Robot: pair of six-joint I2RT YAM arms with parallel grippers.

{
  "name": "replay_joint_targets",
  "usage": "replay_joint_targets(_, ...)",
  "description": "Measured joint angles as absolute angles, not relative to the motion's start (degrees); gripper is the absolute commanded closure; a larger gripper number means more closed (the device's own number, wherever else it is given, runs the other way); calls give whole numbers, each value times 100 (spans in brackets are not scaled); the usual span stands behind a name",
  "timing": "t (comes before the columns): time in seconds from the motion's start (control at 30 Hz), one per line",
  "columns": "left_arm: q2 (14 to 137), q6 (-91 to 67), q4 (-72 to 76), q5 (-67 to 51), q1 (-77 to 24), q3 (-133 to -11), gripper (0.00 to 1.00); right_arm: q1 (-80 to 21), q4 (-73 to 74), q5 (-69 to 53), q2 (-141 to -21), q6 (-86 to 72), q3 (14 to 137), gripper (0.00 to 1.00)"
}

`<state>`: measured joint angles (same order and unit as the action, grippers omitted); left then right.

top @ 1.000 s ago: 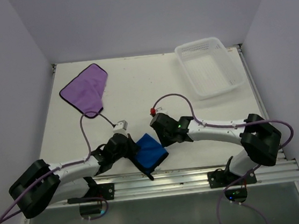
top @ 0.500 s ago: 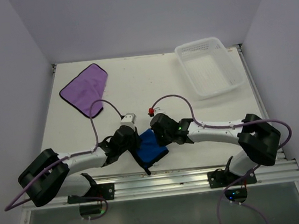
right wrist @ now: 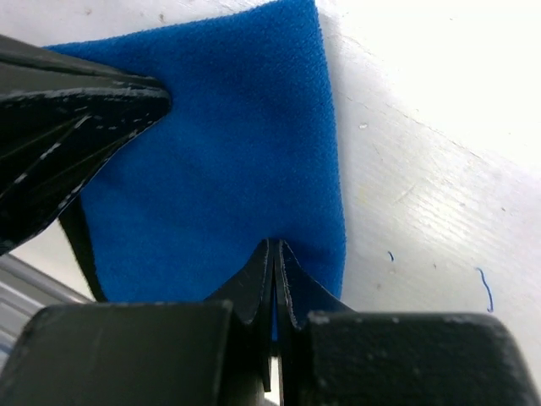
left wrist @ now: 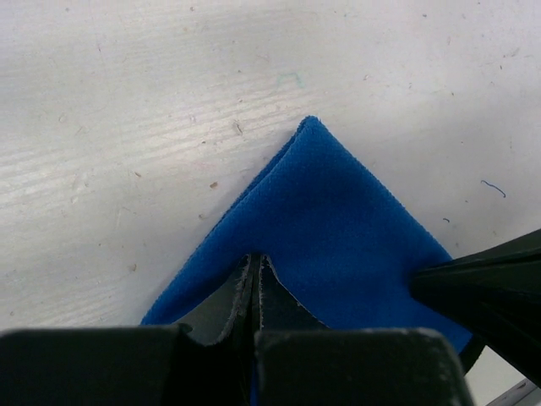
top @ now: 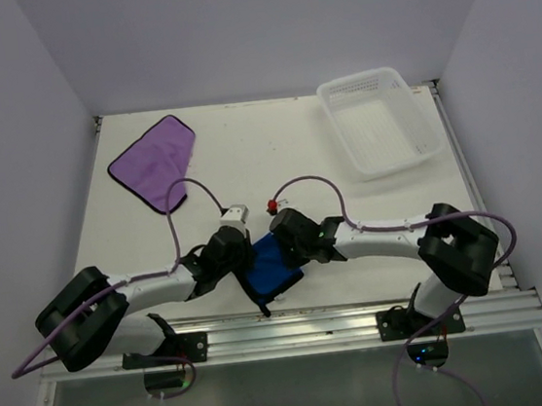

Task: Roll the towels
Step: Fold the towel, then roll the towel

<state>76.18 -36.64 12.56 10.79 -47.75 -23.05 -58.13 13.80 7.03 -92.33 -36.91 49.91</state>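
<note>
The blue towel (top: 271,272) lies folded on the white surface (top: 266,155) close to its near edge, between the 2 arms. The left hand (left wrist: 256,259) has its fingers pressed together on the towel's left side, with a sliver of blue showing between them. The right hand (right wrist: 275,247) is likewise closed on the towel's right side, its 2 fingers tight together on top of the cloth. In each wrist view the other hand's dark fingers reach onto the same cloth. The purple towel (top: 154,162) lies spread flat at the far left of the surface, well apart from both hands. A white perforated basket (top: 360,80) sits at the far right corner.
</note>
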Motion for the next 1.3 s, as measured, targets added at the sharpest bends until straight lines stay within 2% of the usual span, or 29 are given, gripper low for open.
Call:
replay_joint_targets(0.1,7618,-3592,1184,1096,-4770,-2401,100,-5813,1570,768,-8901,-3656,4991,98)
replay_joint_targets(0.2,7631,-3463,1151,1092,-4757,-2539,100,-5813,1599,797,-8453,-3524,4984,90)
replay_joint_targets(0.23,7642,-3380,1155,1085,-4748,-2596,100,-5813,1542,794,-8252,-3454,4947,81)
replay_joint_targets(0.33,7723,-3092,1264,993,-4670,-2724,100,-5813,1240,775,-7491,-3188,4628,67)
replay_joint_targets(0.47,7957,-2755,1304,832,-4569,-2950,100,-5813,1039,808,-6707,-2875,4128,67)
replay_joint_targets(0.57,8003,-2635,1273,788,-4547,-3140,100,-5813,1105,923,-6569,-2812,3946,70)
replay_joint_targets(0.9,7446,-2663,1203,460,-4539,-3227,100,-5769,1238,1096,-7061,-3249,3629,64)
replay_joint_targets(1.03,7417,-2856,1284,257,-4539,-2995,100,-5712,1107,989,-7491,-3511,3629,51)
replay_joint_targets(1.3,7618,-3262,1278,89,-4539,-2427,100,-5662,790,904,-7765,-3983,3629,52)
